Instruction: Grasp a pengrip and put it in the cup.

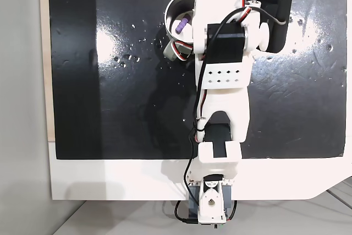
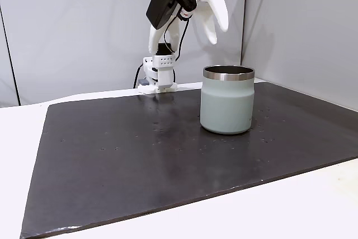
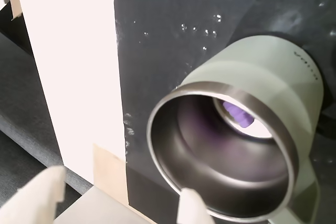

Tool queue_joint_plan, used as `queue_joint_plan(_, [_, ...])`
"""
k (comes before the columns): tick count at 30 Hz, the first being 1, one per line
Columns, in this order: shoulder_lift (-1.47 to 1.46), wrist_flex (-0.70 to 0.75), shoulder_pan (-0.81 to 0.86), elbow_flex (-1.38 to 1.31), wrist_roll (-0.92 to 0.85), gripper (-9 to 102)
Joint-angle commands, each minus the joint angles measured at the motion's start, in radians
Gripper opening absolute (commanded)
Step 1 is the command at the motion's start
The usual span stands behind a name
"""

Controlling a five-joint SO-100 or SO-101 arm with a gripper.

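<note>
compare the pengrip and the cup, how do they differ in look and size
The pengrip is light purple; the cup is pale grey-green outside with a silvery metal rim. The pengrip is tiny, far narrower than the cup's mouth. The pengrip lies inside on the bottom; the cup stands upright on the dark mat.

A glossy black mat [image 2: 140,155] covers a white table [image 2: 313,211] before pale walls [image 2: 84,26].

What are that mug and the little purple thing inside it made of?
The mug looks like metal: shiny steel rim and interior, with a matte pale grey-green coating outside. The purple piece at its bottom seems soft rubber or foam, though it's too blurred to be sure.
</note>
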Motion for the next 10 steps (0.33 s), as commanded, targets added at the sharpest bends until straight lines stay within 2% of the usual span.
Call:
queue_joint_plan(1, [0.077, 0.017, 0.017, -0.003, 0.006, 27])
queue_joint_plan(10, [0.101, 0.017, 0.017, -0.009, -0.015, 27])
